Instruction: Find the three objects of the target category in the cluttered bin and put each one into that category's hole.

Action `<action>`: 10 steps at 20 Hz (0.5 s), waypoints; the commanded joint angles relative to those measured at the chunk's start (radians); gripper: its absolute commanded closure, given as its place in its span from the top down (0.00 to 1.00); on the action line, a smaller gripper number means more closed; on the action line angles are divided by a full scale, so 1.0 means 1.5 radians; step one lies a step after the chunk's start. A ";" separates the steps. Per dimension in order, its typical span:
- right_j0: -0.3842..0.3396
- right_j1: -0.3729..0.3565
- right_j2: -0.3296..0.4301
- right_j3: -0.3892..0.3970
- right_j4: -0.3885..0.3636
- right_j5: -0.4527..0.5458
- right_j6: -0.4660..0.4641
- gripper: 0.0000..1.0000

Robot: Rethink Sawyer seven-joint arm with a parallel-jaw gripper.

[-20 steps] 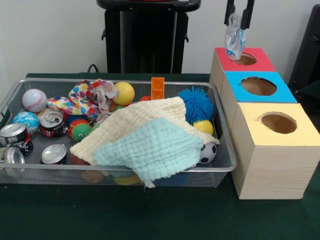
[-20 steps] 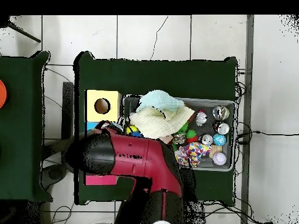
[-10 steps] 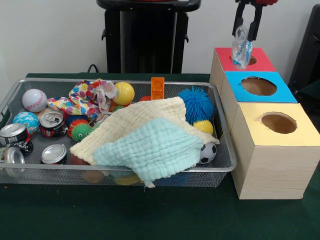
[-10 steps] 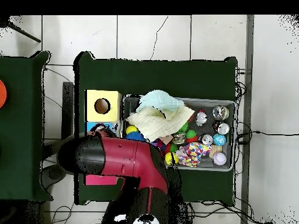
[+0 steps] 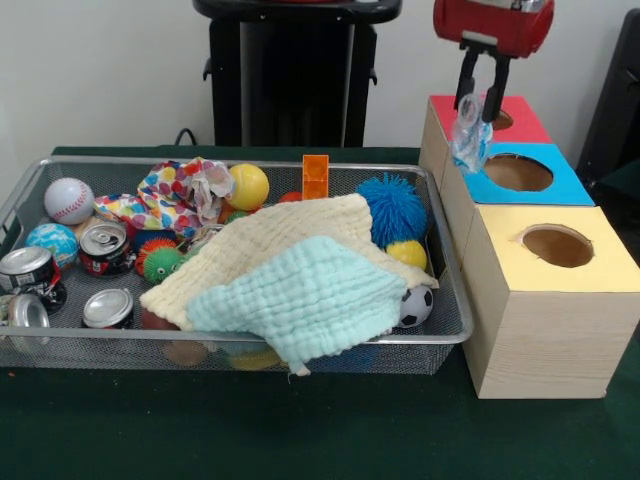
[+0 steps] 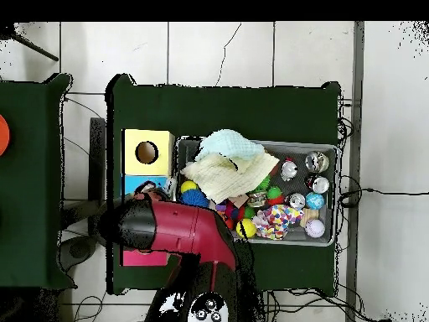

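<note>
Nearest, a wire mesh bin (image 5: 452, 335) sits on the dark green table (image 5: 300, 430), heaped full. Two soft waffle-weave cloths lie over the middle of the pile: a pale blue cloth (image 5: 300, 300) spilling over the near rim, and a cream cloth (image 5: 270, 240) under it. They cover whatever lies below, which is likely why searching is needed.

At one end of the bin are dented metal cans (image 5: 105, 247), a baseball (image 5: 68, 199) and a small globe ball (image 5: 50, 243). Further back are a crumpled spotted cloth (image 5: 170, 195), a smooth yellow ball (image 5: 248, 186), an orange plastic block (image 5: 315, 175) standing on end, and a spiky blue ball (image 5: 393, 208). A small soccer ball (image 5: 416, 306) is wedged in the near corner by the boxes.

Beside the bin stands a row of plywood boxes, each with a round hole in a coloured top: yellow box (image 5: 600, 270) nearest, then blue box (image 5: 560, 185), then red box (image 5: 520, 125) farthest.

The gripper (image 5: 478, 100) hangs above the blue top, fingers pinched on the top of a crushed clear plastic bottle (image 5: 468, 140). The bottle dangles limp and crinkled, off to the side of the red hole and not over it. Judged: the bottle is being carried for sorting, and which hole it is meant for cannot be told from here.

In the overhead view the red arm (image 6: 172, 231) covers the boxes' far end.
</note>
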 commanded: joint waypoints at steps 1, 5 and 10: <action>0.005 0.051 0.018 0.067 0.040 -0.007 0.160 0.00; 0.023 0.045 -0.003 0.056 0.046 0.036 0.174 0.00; 0.069 0.043 -0.039 0.029 0.057 0.086 0.210 0.00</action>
